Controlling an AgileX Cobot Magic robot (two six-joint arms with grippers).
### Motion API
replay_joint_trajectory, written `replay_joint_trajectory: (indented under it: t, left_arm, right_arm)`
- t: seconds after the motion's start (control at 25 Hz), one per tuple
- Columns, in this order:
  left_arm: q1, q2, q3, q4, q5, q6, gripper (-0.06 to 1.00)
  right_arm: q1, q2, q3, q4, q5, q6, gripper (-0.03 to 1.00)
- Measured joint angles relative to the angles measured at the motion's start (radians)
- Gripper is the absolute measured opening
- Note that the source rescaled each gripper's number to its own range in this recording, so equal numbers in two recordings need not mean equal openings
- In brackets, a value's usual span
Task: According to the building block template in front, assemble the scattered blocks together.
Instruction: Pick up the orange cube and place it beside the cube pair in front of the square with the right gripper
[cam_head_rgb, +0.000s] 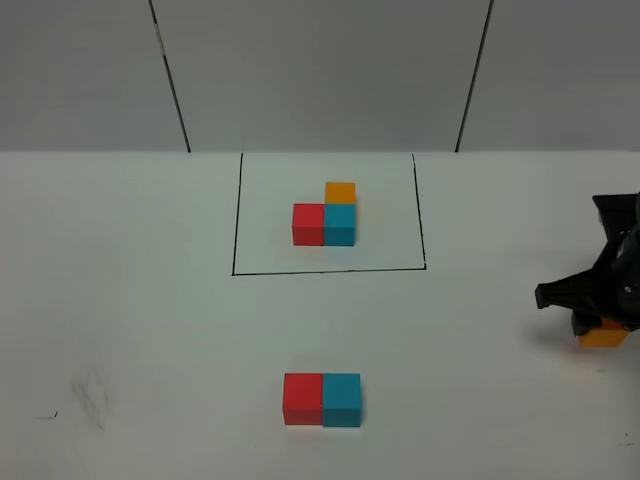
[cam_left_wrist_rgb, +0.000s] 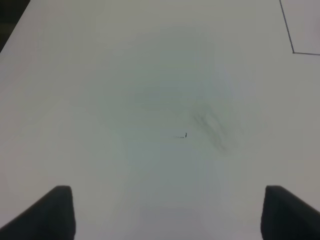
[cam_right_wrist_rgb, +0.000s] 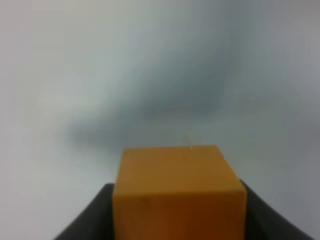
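Note:
The building block template (cam_head_rgb: 327, 215) sits inside a black-line rectangle at the back middle: a red and a blue cube side by side, an orange one behind the blue. Near the front, a larger red block (cam_head_rgb: 302, 398) and blue block (cam_head_rgb: 341, 399) stand touching. At the far right edge, my right gripper (cam_head_rgb: 603, 330) is shut on the orange block (cam_head_rgb: 604, 336); in the right wrist view this orange block (cam_right_wrist_rgb: 179, 192) fills the space between the dark fingers (cam_right_wrist_rgb: 92, 220). My left gripper (cam_left_wrist_rgb: 167, 212) is open over bare table, out of the exterior high view.
The white table (cam_head_rgb: 130, 300) carries a faint grey smudge (cam_head_rgb: 92, 395) at the front left, which also shows as a smudge (cam_left_wrist_rgb: 215, 130) in the left wrist view. A corner of the template's black line (cam_left_wrist_rgb: 292, 47) is there too.

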Motion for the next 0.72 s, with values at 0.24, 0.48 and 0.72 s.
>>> replay_joint_trajectory:
  t: [0.24, 0.48, 0.72]
  left_arm:
    - [0.0, 0.0, 0.0, 0.0, 0.0, 0.0, 0.99]
    - [0.0, 0.0, 0.0, 0.0, 0.0, 0.0, 0.99]
    - [0.0, 0.0, 0.0, 0.0, 0.0, 0.0, 0.99]
  right_arm:
    - [0.133, -0.105, -0.103, 0.054, 0.134, 0.001, 0.24]
    - [0.321, -0.077, -0.234, 0.066, 0.175, 0.03, 0.24]
    - [0.377, 0.007, -0.351, 0.087, 0.203, 0.126, 0.24]
